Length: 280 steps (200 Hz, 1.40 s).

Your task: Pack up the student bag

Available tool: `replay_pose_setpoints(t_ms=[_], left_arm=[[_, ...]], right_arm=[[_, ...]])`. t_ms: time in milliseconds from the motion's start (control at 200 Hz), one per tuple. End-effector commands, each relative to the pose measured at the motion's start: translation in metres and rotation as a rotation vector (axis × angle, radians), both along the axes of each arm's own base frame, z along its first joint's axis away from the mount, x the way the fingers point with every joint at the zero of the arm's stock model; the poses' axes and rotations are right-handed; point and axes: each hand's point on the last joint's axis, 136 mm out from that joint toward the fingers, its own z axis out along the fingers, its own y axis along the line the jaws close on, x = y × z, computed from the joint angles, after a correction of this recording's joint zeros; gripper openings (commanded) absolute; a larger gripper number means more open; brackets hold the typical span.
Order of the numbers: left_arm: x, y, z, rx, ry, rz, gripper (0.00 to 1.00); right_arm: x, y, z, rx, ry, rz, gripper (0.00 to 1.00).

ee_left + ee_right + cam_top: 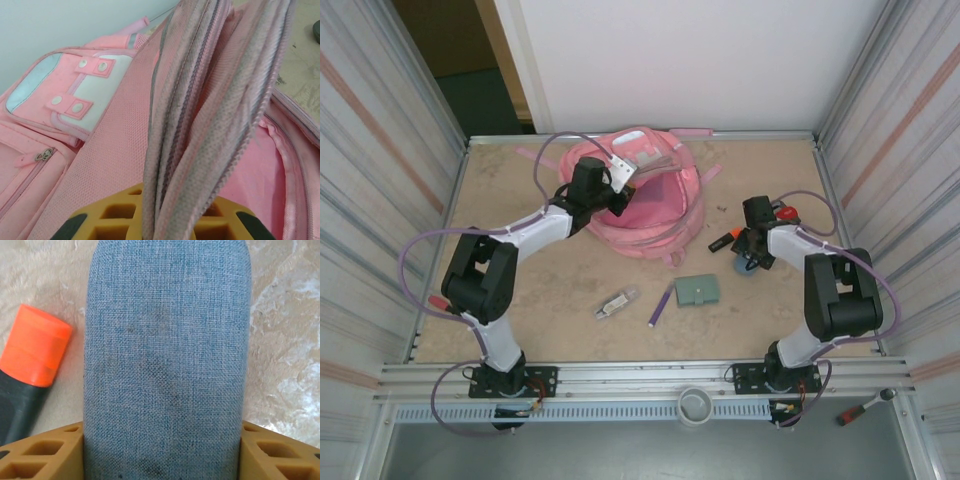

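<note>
On my left wrist feed the left gripper is clamped tight on a fold of the student bag; the doubled zip edge rises from between the yellow pads and leans a little to the right, and nothing else is in the bite; beyond the jaws and to their left I see the bag's pale front patch with its snap tabs; to their right is the pink lining of the opened compartment; from above, these jaws sit at the far left rim of the bag's mouth, and the rest of the bag spreads beyond them and to their right, at the far middle of the table

On my right wrist feed the right gripper straddles a grey-blue pouch; the pouch fills the whole gap, with a yellow pad lying against each flank, so I read the jaws as part-way apart and closed on the pouch; I cannot tell whether it is lifted off the table; just left of these jaws, beside the pouch but not touching it, lies an orange-capped marker; from above, the bag is well to the left of these jaws; nearer the arm bases and left of the jaws lie a green wallet and a purple pen, close together
</note>
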Motion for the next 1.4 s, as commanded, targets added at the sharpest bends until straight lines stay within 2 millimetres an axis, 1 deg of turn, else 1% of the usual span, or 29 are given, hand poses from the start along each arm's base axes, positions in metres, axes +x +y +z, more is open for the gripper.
replay_pose_setpoints(t_ms=[0,30,65,95,120,160,221,281,356,446,516,596,641,697,777,837,932,1052,1113,1168,1218,1243,1283,1308,1353,1398], left_arm=[[-0.001,0.003,0.044,-0.101,-0.036,0.016,0.0],[0.0,0.005,0.047,-0.116,-0.029,0.02,0.0],[0.002,0.007,0.052,-0.144,-0.021,0.02,0.0],[0.003,0.01,0.056,-0.172,-0.011,0.015,0.0],[0.003,0.011,0.06,-0.196,-0.001,0.008,0.0],[0.003,0.014,0.069,-0.232,0.003,-0.004,0.0],[0.002,0.014,0.082,-0.265,-0.01,-0.028,0.0],[0.0,0.011,0.093,-0.277,-0.024,-0.056,0.0],[-0.003,0.006,0.105,-0.285,-0.027,-0.095,0.0],[-0.002,0.004,0.12,-0.296,-0.047,-0.115,0.0],[-0.001,0.004,0.135,-0.3,-0.066,-0.145,0.0],[-0.003,0.001,0.153,-0.298,-0.088,-0.189,0.0],[-0.005,-0.001,0.162,-0.305,-0.104,-0.21,0.0],[-0.006,-0.003,0.169,-0.313,-0.1,-0.226,0.0],[-0.005,-0.004,0.175,-0.318,-0.101,-0.224,0.0],[-0.004,-0.003,0.176,-0.315,-0.107,-0.214,0.0],[-0.001,-0.003,0.179,-0.315,-0.122,-0.208,0.0],[0.008,-0.004,0.187,-0.332,-0.123,-0.191,0.0],[0.013,-0.004,0.189,-0.341,-0.119,-0.172,0.0],[0.017,-0.003,0.19,-0.343,-0.12,-0.155,0.0],[0.018,-0.003,0.188,-0.341,-0.114,-0.15,0.0],[0.017,-0.003,0.187,-0.342,-0.11,-0.155,0.0],[0.017,-0.004,0.185,-0.343,-0.103,-0.157,0.0],[0.018,-0.004,0.183,-0.343,-0.097,-0.157,0.0],[0.019,-0.004,0.18,-0.341,-0.088,-0.152,0.0],[0.022,-0.003,0.175,-0.336,-0.077,-0.137,0.0]], right_arm=[[0.001,-0.001,0.029,-0.013,-0.094,0.028,0.49],[0.004,0.004,0.044,-0.027,-0.148,0.066,0.48],[0.009,0.016,0.067,-0.049,-0.227,0.136,0.46],[0.014,0.032,0.088,-0.061,-0.3,0.213,0.45],[0.016,0.049,0.104,-0.063,-0.351,0.287,0.44],[0.019,0.073,0.126,-0.05,-0.412,0.386,0.44],[0.022,0.11,0.146,0.03,-0.453,0.517,0.43],[0.025,0.142,0.154,0.131,-0.445,0.618,0.43],[0.029,0.176,0.155,0.188,-0.431,0.717,0.42],[0.037,0.21,0.152,0.271,-0.403,0.805,0.41],[0.045,0.232,0.149,0.349,-0.375,0.848,0.4],[0.056,0.25,0.148,0.397,-0.36,0.872,0.4],[0.065,0.258,0.148,0.413,-0.354,0.868,0.4],[0.078,0.266,0.145,0.435,-0.357,0.853,0.4],[0.097,0.274,0.133,0.449,-0.335,0.792,0.4],[0.112,0.274,0.123,0.444,-0.327,0.719,0.4],[0.133,0.283,0.114,0.455,-0.356,0.636,0.41],[0.161,0.293,0.099,0.44,-0.385,0.523,0.43],[0.175,0.298,0.094,0.441,-0.41,0.472,0.43],[0.185,0.306,0.088,0.448,-0.428,0.441,0.44],[0.193,0.316,0.09,0.476,-0.451,0.438,0.46],[0.196,0.322,0.092,0.491,-0.467,0.444,0.47],[0.199,0.331,0.095,0.52,-0.484,0.459,0.52],[0.199,0.336,0.099,0.544,-0.494,0.474,0.59],[0.197,0.341,0.106,0.581,-0.507,0.499,0.68],[0.193,0.343,0.113,0.611,-0.518,0.525,0.73]])
